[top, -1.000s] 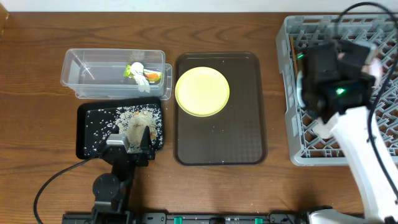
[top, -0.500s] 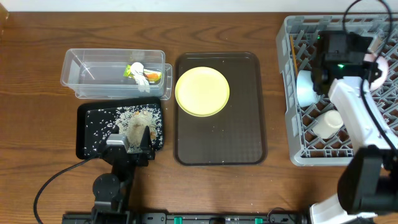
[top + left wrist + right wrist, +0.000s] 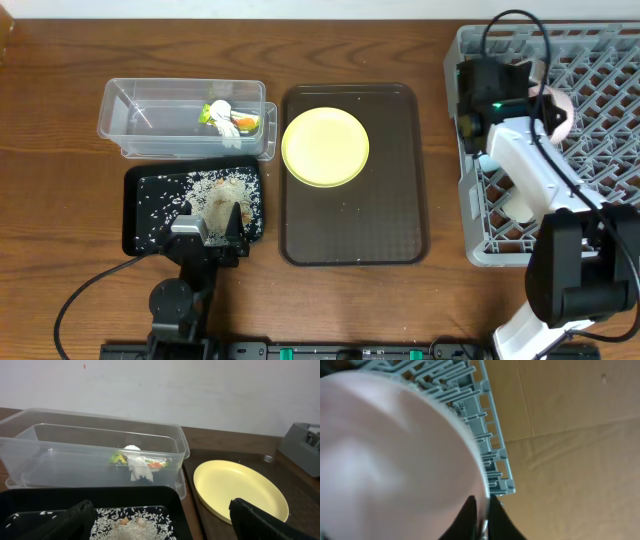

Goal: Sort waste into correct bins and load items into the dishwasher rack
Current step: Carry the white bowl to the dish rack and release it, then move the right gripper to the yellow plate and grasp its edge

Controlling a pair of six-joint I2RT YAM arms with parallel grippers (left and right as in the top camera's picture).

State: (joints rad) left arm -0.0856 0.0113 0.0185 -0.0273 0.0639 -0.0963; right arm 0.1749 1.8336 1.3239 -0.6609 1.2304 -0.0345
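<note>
Over on the right, the right hand (image 3: 482,517) is pinched shut on the rim of the white bowl (image 3: 395,450), one dark finger on each side of the thin edge. The bowl is held on its edge over the far part of the grey dishwasher rack (image 3: 600,60), and in the wrist view it fills most of the picture, with the rack's lattice wall just behind it. I cannot tell whether the bowl touches the grid floor.

The left hand (image 3: 212,215) hangs wide open over the near edge of the black tray (image 3: 140,215), holding nothing. Its two fingers are spread well apart above the rice scraps (image 3: 215,190), which lie in a heap towards the tray's right side with loose grains scattered to the left.

Just beyond the black tray stands the clear tub (image 3: 150,120). Inside it, near the right end, lie the crumpled tissue (image 3: 222,110) and the green wrapper (image 3: 250,124) with its orange print, touching each other.

In the middle of the table (image 3: 60,60) sits the dark brown serving tray (image 3: 390,220). The yellow plate (image 3: 325,147) lies flat in its far left part, just beside the tub's right end.
</note>
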